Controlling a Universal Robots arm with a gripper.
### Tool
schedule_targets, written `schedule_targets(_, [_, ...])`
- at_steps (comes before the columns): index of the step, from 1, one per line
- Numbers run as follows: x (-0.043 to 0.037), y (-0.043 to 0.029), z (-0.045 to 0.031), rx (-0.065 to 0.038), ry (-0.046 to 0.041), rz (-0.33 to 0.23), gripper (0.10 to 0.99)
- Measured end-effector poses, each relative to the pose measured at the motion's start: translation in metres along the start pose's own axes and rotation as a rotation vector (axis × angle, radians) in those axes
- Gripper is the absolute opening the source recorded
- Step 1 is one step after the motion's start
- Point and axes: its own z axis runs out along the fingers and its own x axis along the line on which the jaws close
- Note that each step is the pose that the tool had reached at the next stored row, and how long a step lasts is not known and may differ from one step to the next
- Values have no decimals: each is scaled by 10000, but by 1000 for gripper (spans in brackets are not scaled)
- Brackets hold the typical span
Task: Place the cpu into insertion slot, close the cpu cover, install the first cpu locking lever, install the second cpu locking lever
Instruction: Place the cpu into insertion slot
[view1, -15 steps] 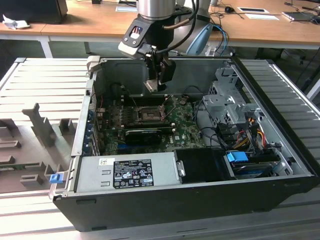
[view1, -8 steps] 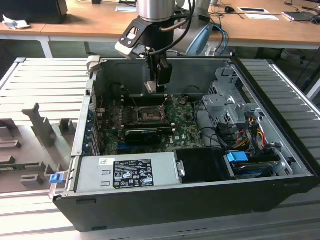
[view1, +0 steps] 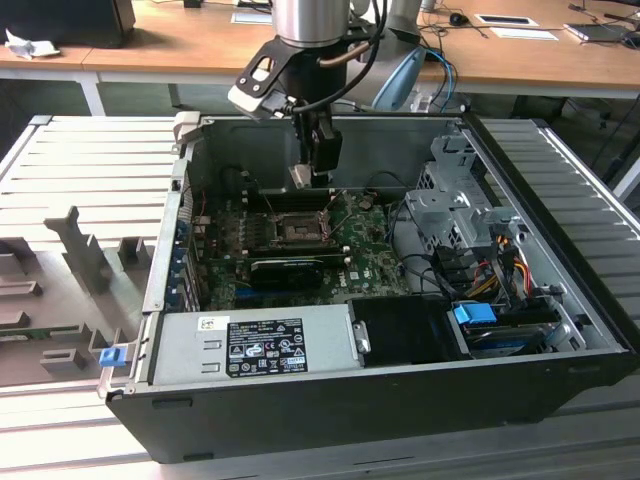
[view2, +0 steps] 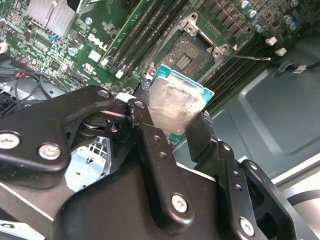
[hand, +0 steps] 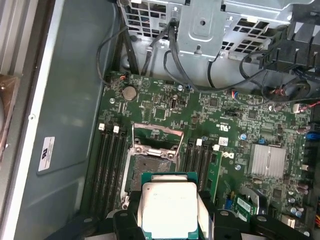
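The hand hangs inside the open computer case, which rests on a ribbed grey counter. Its two black fingers are closed part-way, pinching the cpu by two opposite edges. The chip's pale silvery face and thin green border stick out past the fingertips. In the first wrist view the cpu sits square between the fingers of the hand. The exterior view shows the cpu as a small pale square at the hand's tip. The chip is in the air, clear of the green circuit board beneath the hand and touching nothing but the fingers. The insertion slot lies just ahead of and below the held chip, its dark socket bare. It shows the same way in the second wrist view and the exterior view. The cpu cover is swung up off the slot, on the side of it farther from the hand. A thin metal lever juts out sideways from beside the slot. Black memory slots flank the slot on both sides. The grey power-supply box is well apart from the hand, at the near edge of the case.
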Motion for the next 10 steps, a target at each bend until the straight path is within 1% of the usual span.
schedule_targets(7, [1, -7, 12, -2, -5, 70, 529])
schedule_targets(8, [1, -7, 16, -3, -10, 138, 529])
schedule_targets(10, [1, -8, 24, -6, -36, 455, 529])
